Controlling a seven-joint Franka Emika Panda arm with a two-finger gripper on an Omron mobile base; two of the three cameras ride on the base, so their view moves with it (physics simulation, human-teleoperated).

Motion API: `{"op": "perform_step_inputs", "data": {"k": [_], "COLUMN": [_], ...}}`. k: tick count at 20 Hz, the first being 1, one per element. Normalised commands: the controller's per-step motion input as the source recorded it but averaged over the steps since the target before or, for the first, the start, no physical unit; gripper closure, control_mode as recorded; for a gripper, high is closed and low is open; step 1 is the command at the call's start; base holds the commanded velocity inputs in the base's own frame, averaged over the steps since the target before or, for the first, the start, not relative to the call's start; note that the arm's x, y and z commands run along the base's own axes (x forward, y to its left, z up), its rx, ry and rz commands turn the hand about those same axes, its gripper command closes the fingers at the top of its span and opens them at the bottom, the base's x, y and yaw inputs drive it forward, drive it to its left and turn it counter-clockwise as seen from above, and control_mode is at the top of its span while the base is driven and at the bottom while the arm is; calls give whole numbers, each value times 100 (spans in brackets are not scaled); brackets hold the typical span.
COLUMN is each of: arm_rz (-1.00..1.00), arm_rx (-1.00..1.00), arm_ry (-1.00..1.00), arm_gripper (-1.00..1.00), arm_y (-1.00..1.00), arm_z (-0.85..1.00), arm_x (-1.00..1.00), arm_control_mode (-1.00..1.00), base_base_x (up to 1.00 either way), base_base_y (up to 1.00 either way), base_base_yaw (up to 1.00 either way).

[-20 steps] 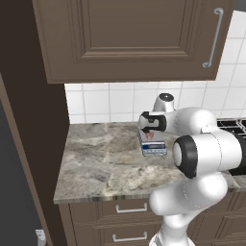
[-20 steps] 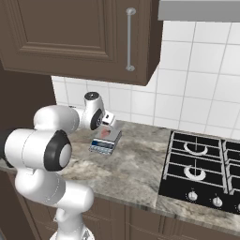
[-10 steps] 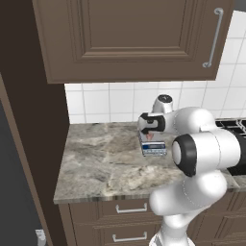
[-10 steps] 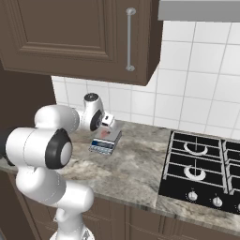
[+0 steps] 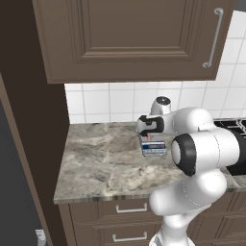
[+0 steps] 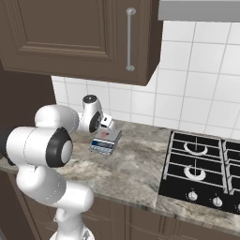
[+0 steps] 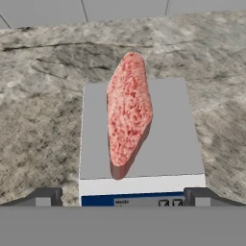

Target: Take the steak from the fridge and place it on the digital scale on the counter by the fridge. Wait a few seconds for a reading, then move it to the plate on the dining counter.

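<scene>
1. The tool (image 7: 123, 194) hangs just above the scale (image 7: 166, 139), its two dark fingertips (image 7: 44, 197) spread wide on either side of the front panel and gripping nothing.
2. The steak (image 7: 127, 115) lies lengthwise on the scale's flat grey top, free of the tool. Its far end seems to reach past the rear edge.
3. The scale sits on the worktop (image 5: 101, 163) near the tiled wall, with the hob (image 6: 201, 164) well apart to one side.
4. Judged from this, the weighing pause is on; the move to the plate is not yet done.
5. Risks: a descent off-centre could nudge the light scale or push the meat askew. Closing across the slab's long axis, not its narrow width, could miss. A shallow grip on soft meat could let it slip in transit.
6. Materials: the steak is a pinkish-red, mottled oblong with rounded ends, and looks soft. The scale is a smooth rectangular slab with a blue-and-white front strip. The worktop is veined grey-brown stone, hard and glossy.
</scene>
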Motion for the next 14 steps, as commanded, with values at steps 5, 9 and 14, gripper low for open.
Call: {"op": "perform_step_inputs", "data": {"k": [5,9,14], "arm_rz": [0,0,0], "arm_rx": [0,0,0], "arm_ry": [0,0,0], "arm_gripper": [-100,-100,-100], "arm_y": [0,0,0], "arm_z": [0,0,0], "arm_x": [0,0,0], "arm_control_mode": [-100,-100,-100], "base_base_x": [0,0,0], "base_base_y": [0,0,0], "base_base_yaw": [0,0,0]}}
